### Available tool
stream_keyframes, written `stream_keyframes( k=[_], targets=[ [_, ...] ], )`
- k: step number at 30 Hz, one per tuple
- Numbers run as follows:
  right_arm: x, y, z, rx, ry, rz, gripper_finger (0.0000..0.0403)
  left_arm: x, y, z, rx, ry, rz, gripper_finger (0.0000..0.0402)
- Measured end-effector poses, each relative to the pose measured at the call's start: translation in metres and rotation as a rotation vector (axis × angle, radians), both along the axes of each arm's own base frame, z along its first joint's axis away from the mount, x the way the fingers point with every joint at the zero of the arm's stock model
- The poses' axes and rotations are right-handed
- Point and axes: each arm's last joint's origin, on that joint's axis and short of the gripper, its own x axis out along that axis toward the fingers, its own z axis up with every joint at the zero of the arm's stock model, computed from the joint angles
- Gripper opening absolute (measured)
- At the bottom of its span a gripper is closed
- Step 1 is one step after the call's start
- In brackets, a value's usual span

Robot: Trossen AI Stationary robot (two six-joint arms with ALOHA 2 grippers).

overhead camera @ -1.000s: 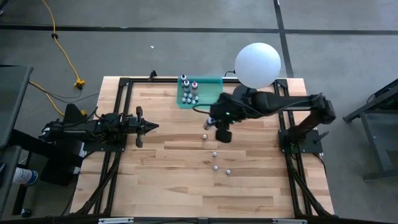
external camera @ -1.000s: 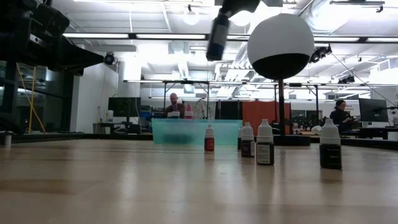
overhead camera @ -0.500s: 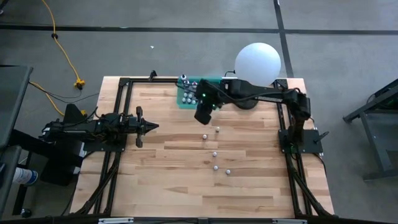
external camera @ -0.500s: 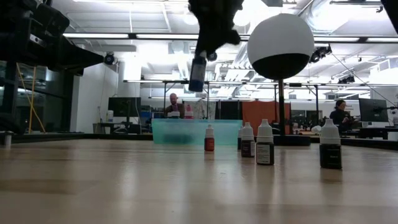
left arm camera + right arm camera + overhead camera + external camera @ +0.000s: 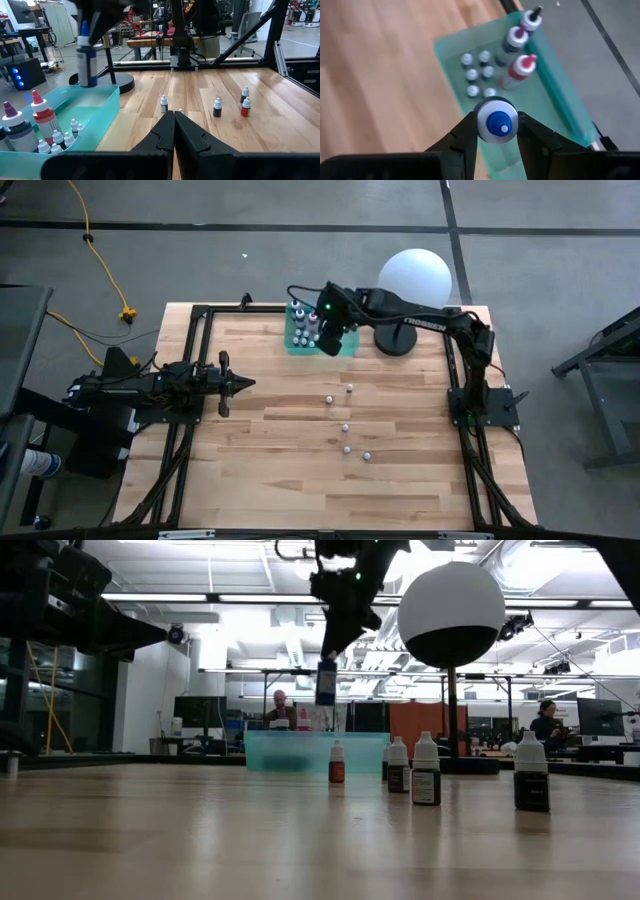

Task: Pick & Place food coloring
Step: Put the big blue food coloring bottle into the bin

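The right gripper hangs above the teal-green tray at the far side of the table, its fingers clamped on a blue-capped food coloring bottle; in the low view that bottle hangs upright, clear of the tray beneath it; the left wrist view shows the same bottle, blue-bodied, held over the tray's inner space without touching it

Inside the tray stand three larger bottles with dark, pink and red tops, and beside them a cluster of tiny whitish bottles; these sit toward one end of the tray, near the wall

Out on the bare wood, five small bottles stand scattered, apart from one another, between the tray and the table's near half; in the low view four of them stand upright in a loose row, one with a red body

The white globe lamp stands just beside the tray on its dark base

The left gripper waits at the table's left side, well apart from the tray, with its jaws pressed together and nothing between them; a person sits in the room behind
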Motion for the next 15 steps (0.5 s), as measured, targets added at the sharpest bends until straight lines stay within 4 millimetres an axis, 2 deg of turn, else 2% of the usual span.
stream_keyframes(
  k=[6, 15],
  targets=[
    [0.001, -0.024, -0.016, 0.012, 0.026, -0.033, 0.0106, 0.000, 0.000, 0.000, 0.000, 0.000, 0.000, 0.0000],
    [0.013, -0.047, -0.052, 0.059, 0.064, -0.085, 0.0106, 0.000, 0.000, 0.000, 0.000, 0.000, 0.000, 0.0000]
  ],
)
